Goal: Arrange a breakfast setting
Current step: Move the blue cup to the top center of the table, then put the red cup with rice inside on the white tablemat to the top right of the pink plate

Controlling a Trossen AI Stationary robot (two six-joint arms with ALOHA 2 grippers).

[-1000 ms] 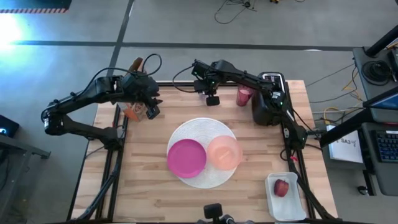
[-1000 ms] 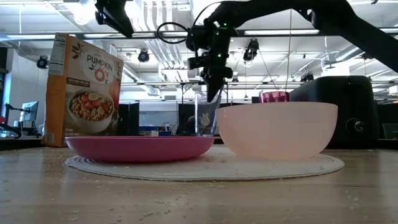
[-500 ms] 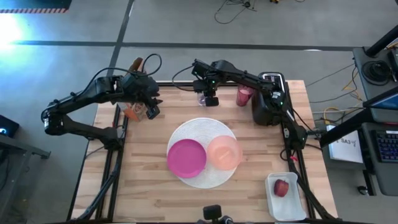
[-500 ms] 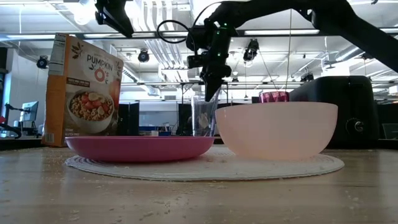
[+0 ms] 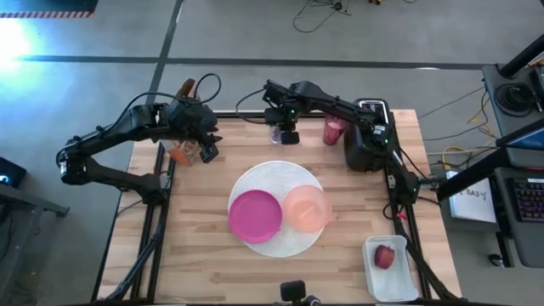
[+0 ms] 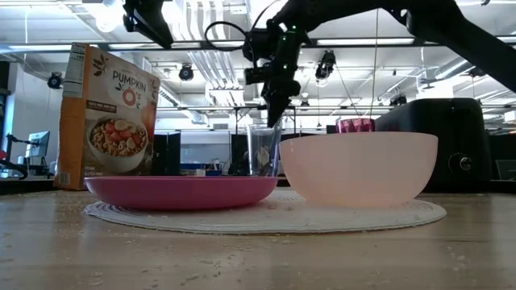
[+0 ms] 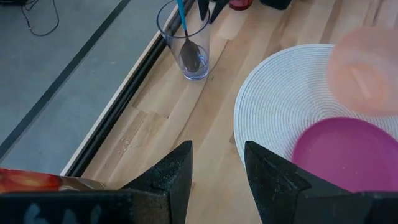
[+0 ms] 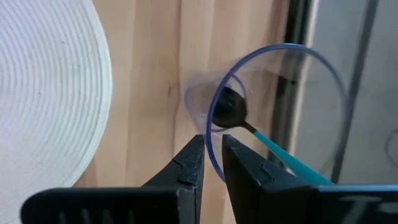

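Note:
A clear glass point(image 5: 277, 133) stands at the table's far edge. The teal-handled spoon point(image 8: 230, 109) stands in it, head on the bottom and handle leaning on the rim. My right gripper point(image 5: 290, 136) is above the glass, shut on its rim. The pink tumbler point(image 5: 333, 129) stands to its right. The white placemat point(image 5: 272, 174) lies mid-table and carries the magenta plate point(image 5: 255, 214) and the peach bowl point(image 5: 306, 208). My left gripper point(image 5: 204, 150) hovers open and empty over a cereal box point(image 6: 109, 117) at the far left. A red fruit point(image 5: 384, 256) lies in a white tray. No bagel shows. My right gripper pinches the glass's rim point(image 8: 210, 140) on its near side, one finger inside the glass and one outside. The fingers come from above, pointing down. The glass stays upright with the spoon inside; the magenta plate hides its base in the low view.
A black appliance point(image 5: 364, 149) stands at the far right, beside the tumbler. The white tray point(image 5: 374, 280) sits at the near right corner. Crumbs are scattered on the wood near the front. Bare wood lies left of the white placemat.
My right gripper has barely moved, and the clear glass with the spoon has shifted a little toward the table's left edge, staying upright.

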